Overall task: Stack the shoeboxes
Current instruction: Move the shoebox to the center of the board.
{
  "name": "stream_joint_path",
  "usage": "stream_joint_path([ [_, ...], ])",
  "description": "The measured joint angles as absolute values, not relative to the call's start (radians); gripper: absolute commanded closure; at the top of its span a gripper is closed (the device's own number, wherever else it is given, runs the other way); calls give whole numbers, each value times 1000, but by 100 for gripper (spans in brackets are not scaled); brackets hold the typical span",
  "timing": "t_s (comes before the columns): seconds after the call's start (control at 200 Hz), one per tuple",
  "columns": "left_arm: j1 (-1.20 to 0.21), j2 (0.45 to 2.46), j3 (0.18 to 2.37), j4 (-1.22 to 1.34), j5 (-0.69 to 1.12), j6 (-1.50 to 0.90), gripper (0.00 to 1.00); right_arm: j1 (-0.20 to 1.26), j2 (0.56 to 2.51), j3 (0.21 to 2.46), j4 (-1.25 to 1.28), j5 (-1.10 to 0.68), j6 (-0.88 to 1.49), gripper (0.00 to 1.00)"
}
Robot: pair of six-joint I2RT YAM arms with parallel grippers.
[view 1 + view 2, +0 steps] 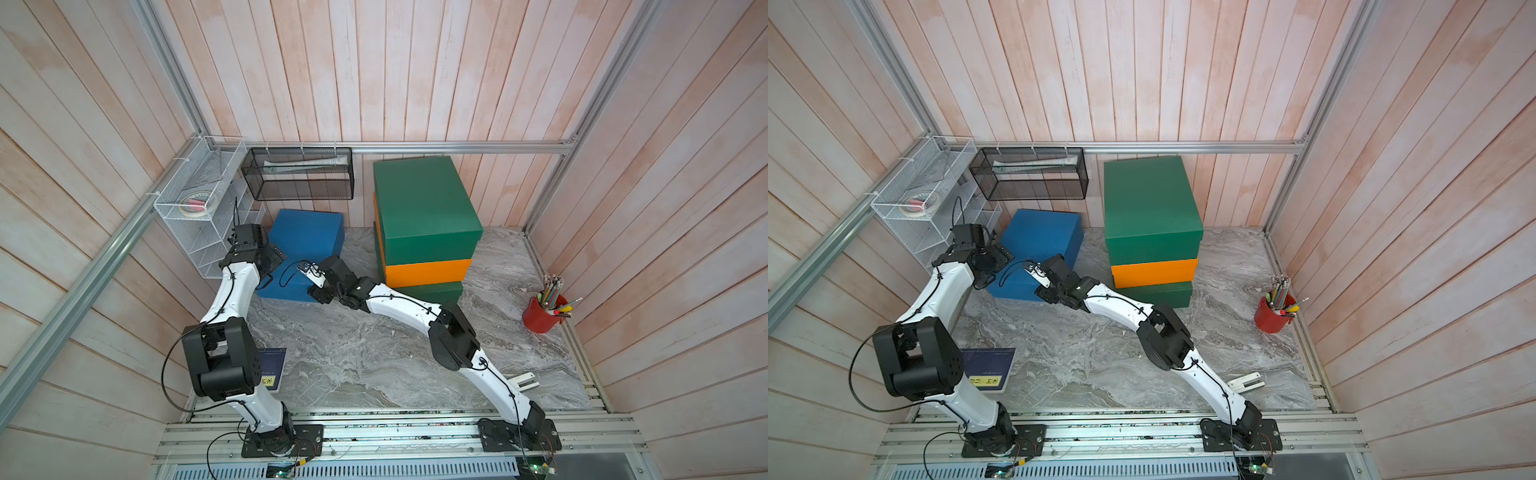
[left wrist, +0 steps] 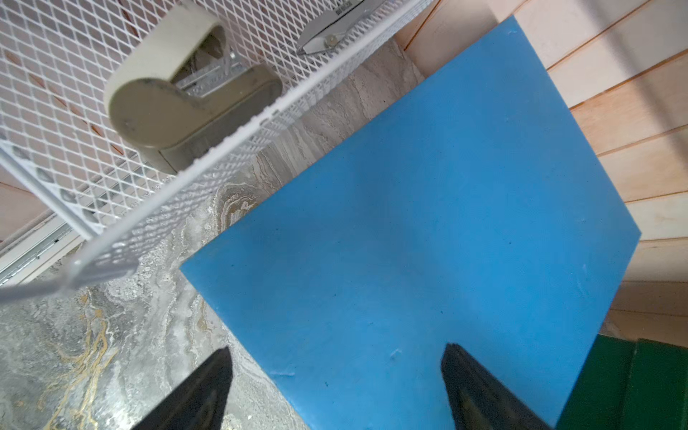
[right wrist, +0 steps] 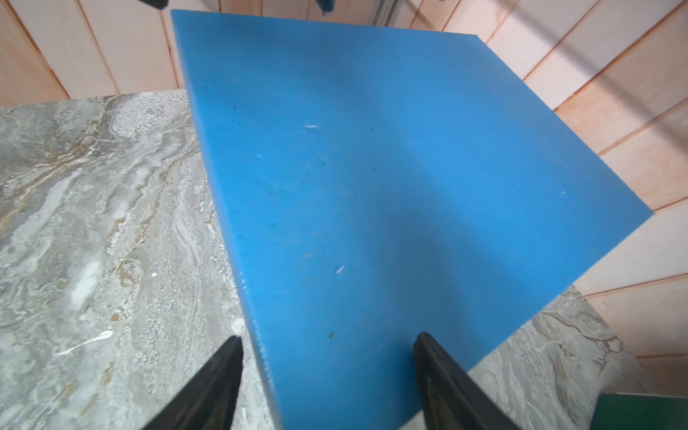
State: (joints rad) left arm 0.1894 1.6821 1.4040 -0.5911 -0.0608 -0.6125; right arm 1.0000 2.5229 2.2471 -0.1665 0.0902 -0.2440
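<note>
While three boxes are already stacked, remaining: large plain blue lidded cardboard shoebox [image 1: 305,232], alone on the grey marbled worktop [image 1: 353,353] at 11 o'clock.
stack: 12–1 o'clock, by the back wall. Dark green cardboard shoebox [image 1: 424,199] on top, orange cardboard shoebox [image 1: 428,272] under it, second dark green shoebox [image 1: 440,291] at the bottom.
blue box axis: long axis runs roughly 7 to 1 o'clock. The stack is at its 3 o'clock, near but apart.
left jaws: apart, at the box's 8 o'clock edge. Wrist view shows one tip over the lid and one out over the worktop. Nothing clamped; contact can't be told.
right jaws: apart, at the box's 5 o'clock corner, same straddle, nothing clamped.
nearer arm: neither. Left arm [image 1: 232,291] and right arm [image 1: 399,303] are both at the box. Looks like a two-arm lift, then up and over toward 3 o'clock.
white wire rack [image 1: 187,232]: 10 o'clock, tape roll [image 1: 195,203] in the top tier.
black wire-mesh basket [image 1: 299,189]: 11 o'clock, pale long tube [image 1: 303,165] inside.
red cup [image 1: 540,318]: 3 o'clock, pencils and pens.
</note>
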Motion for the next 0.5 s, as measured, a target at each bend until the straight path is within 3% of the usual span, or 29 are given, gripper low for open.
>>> stream_joint_path([
  [0.5, 189, 1695, 1408, -597, -61, -613, 8, 863, 2355, 1932, -130, 84, -120, 24],
])
